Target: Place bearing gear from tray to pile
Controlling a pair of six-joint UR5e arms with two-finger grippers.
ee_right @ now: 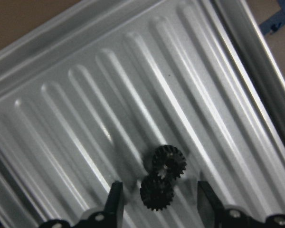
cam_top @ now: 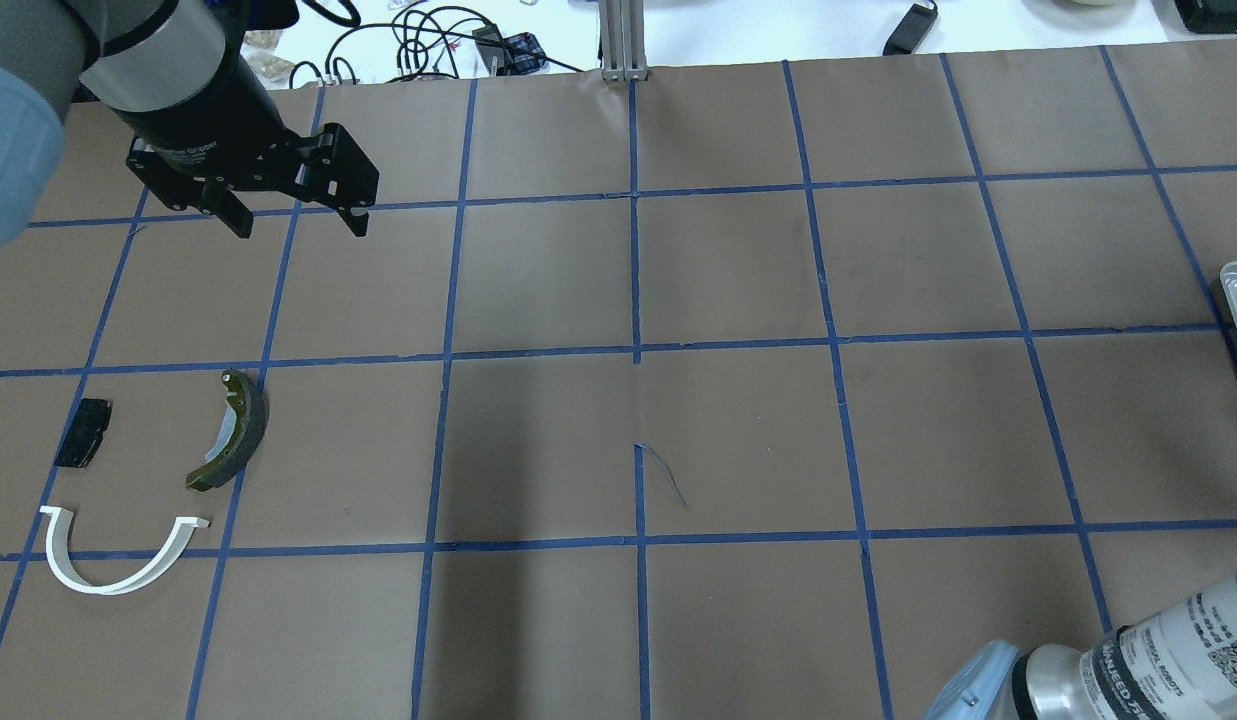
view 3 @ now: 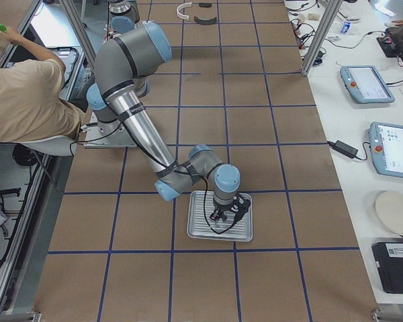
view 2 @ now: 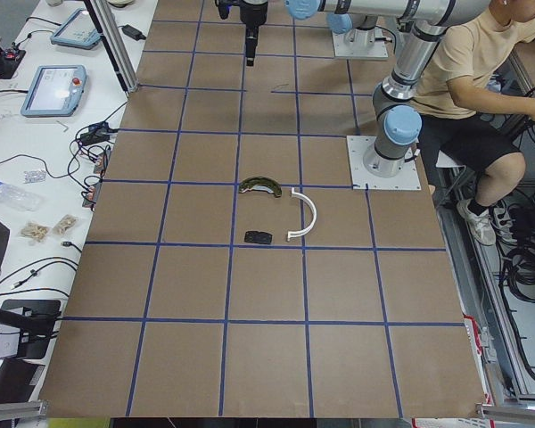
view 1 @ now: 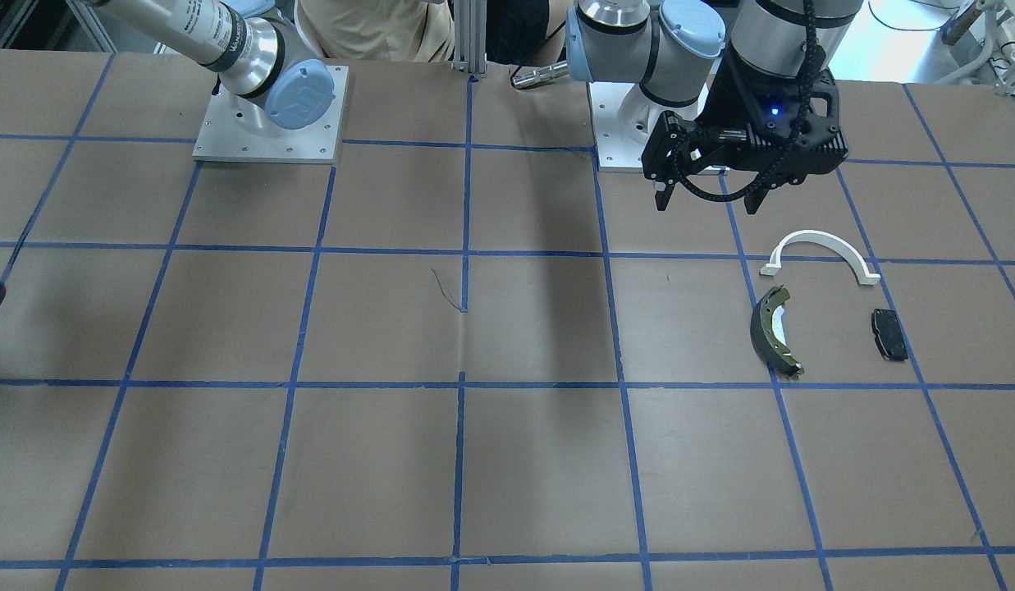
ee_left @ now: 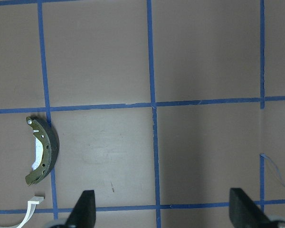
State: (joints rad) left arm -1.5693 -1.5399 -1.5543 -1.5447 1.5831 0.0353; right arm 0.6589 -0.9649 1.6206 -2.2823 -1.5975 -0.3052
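**Bearing gear in tray, right claw open around it**

Right claw [ee_right: 160, 205] hangs low over the ribbed metal tray [ee_right: 61, 95] at the 3 o'clock edge of the bench [cam_top: 738, 430]. Its fingers are spread either side of the black bearing gear [ee_right: 157, 191], clear of it. The pile lies well apart at 8 o'clock: white half-ring arch [view 1: 811, 236], brake shoe [view 1: 761, 328] and small black pad [view 1: 889, 334], none touching. Farther out, at 10 o'clock, the left claw [cam_top: 299, 228] hovers open and empty.

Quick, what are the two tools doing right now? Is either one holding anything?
Left tool: open, empty, above the table.
Right tool: open, straddling a black gear in the tray, not gripping it yet.
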